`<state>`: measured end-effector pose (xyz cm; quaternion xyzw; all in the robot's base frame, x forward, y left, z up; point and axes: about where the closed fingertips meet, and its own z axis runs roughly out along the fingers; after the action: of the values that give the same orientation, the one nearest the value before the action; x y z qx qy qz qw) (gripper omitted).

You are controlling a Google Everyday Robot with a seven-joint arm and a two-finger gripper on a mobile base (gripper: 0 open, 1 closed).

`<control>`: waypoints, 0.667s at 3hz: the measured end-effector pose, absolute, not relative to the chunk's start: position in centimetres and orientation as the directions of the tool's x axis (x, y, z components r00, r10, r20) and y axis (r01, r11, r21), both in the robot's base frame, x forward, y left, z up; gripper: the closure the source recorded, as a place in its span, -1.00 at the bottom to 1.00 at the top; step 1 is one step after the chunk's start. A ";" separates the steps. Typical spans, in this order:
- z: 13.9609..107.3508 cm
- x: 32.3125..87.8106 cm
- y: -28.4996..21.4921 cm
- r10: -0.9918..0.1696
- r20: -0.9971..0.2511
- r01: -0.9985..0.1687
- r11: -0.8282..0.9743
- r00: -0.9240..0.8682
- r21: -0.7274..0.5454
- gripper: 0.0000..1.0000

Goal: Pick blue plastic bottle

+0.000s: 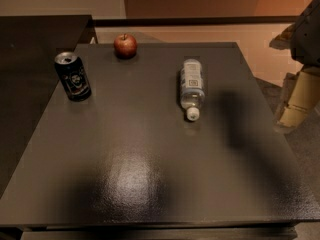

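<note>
The desk [150, 184] is a dark, matte square top that fills most of the view, with a soft patch of glare toward 6 o'clock of its centre. 3 things sit on it, all in the far half.

The blue plastic bottle [192, 86] lies on its side at about 1 o'clock from the desk's centre. It is clear, with a pale blue-grey label around its middle. Its white cap [193, 114] points toward 6 o'clock and its base toward 12 o'clock. It rests on bare desk, well apart from the other 2 things.

A red apple [125, 45] stands near the far edge at about 11 o'clock from the centre, stem up. From the bottle it lies at roughly 10 o'clock. A dark drink can [73, 77] stands upright at about 10 o'clock from the centre, near the left edge, its silver top showing. It is at 9 o'clock from the bottle.

The tool [292, 109] hangs at 3 o'clock from the bottle, out past the desk's right edge at the border of the view. It shows as a pale beige shape below a dark grey arm section [310, 34]. It is well apart from the bottle. It is released. A dark shadow [237, 119] lies on the desk between the bottle and the right edge.
</note>
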<state>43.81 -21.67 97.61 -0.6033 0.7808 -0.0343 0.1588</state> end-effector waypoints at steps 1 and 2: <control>97.6 43.8 -21.7 -0.953 -0.207 -0.931 0.270 -0.222 -0.245 -1.00; 98.0 44.3 -21.4 -0.961 -0.201 -0.939 0.237 -0.190 -0.250 -1.00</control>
<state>44.28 -21.44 97.97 -0.6165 0.7704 -0.0352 0.1585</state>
